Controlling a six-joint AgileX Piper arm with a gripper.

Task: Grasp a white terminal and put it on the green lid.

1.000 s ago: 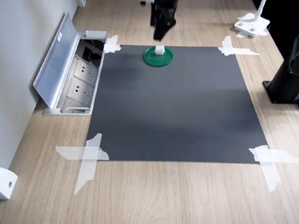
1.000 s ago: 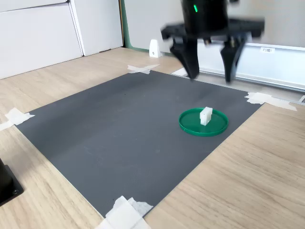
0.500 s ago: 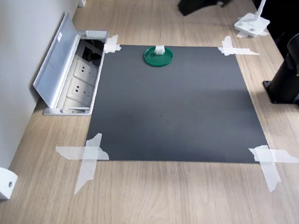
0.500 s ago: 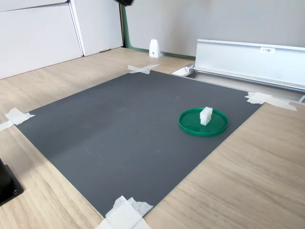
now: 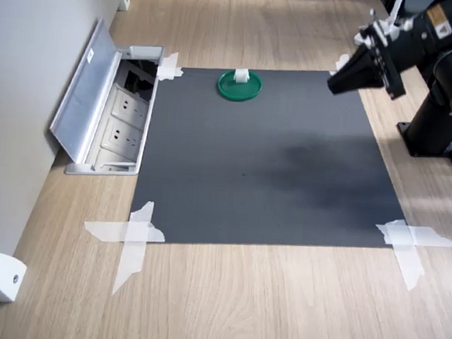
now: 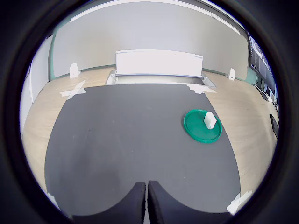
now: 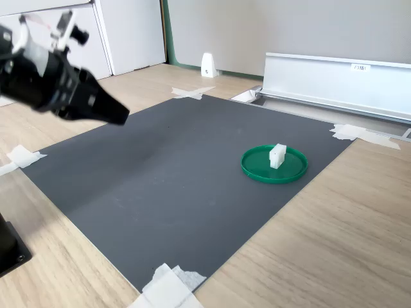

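Wrist view first: my pincer (image 6: 146, 201) shows as two dark fingertips pressed together with only a hairline between them, and nothing is caught there. From that camera the green lid (image 6: 202, 126) lies well off ahead on the dark mat (image 6: 131, 149), and the white terminal (image 6: 210, 120) stands upright on the lid, inside the raised rim and off-centre toward one edge of it. Both exterior views agree: the terminal (image 7: 277, 156) sits on the lid (image 7: 274, 164), and the lid sits near the mat's corner closest to the open silver socket box (image 5: 106, 107) sunk in the tabletop (image 5: 278, 305). My pincer (image 5: 339, 78) hangs in the air well apart from the lid, over the mat's far side from that box. I judge the placing done. Should the piece need taking up anew, I reckon it very light, hard and smooth, a stubby plastic block that will not bend or crush but may tip or skid on the slick lid at a nudge. I would take it across its two flat sides, low on the body, coming straight down so the fingers clear the rim, and close gently.
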